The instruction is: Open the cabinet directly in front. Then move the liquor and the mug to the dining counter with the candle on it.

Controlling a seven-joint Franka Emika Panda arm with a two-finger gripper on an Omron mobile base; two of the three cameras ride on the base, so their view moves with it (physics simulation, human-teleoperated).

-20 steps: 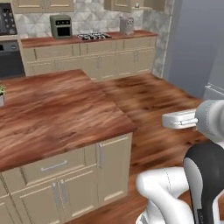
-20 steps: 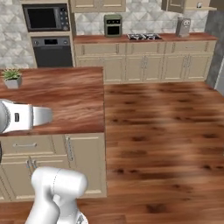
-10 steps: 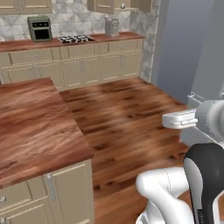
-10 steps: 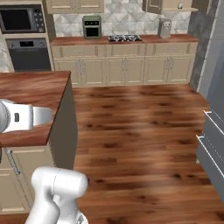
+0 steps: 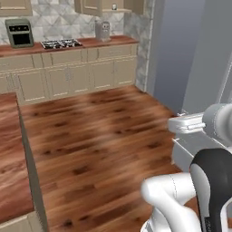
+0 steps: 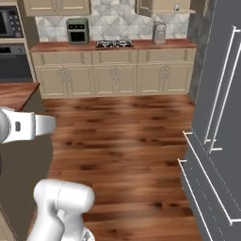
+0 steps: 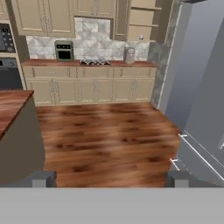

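My gripper (image 7: 109, 180) is open, its two dark fingertips (image 7: 43, 179) far apart with nothing between them, held over the wood floor. The cabinet (image 7: 141, 17) hangs on the far wall to the right of the stove, one door (image 7: 120, 19) swung out and the shelves showing. It also appears at the top of the right base view (image 6: 164, 5) and of the left base view (image 5: 113, 5). A tiny pale object (image 6: 176, 7) stands on its shelf, too small to name. The liquor, the mug, the candle and the dining counter are out of view.
A reddish-brown wood-topped island (image 7: 11, 105) stands close on my left (image 5: 9, 172). A tall grey fridge (image 6: 216, 117) fills the right side. The back counter (image 6: 113, 46) carries a black stove, a toaster oven (image 6: 77, 30) and a coffee machine. Wood floor (image 7: 109, 135) lies between.
The whole picture has swung: the base has turned right, so the island has slid off to the left and the fridge has come into view. My gripper stays open.
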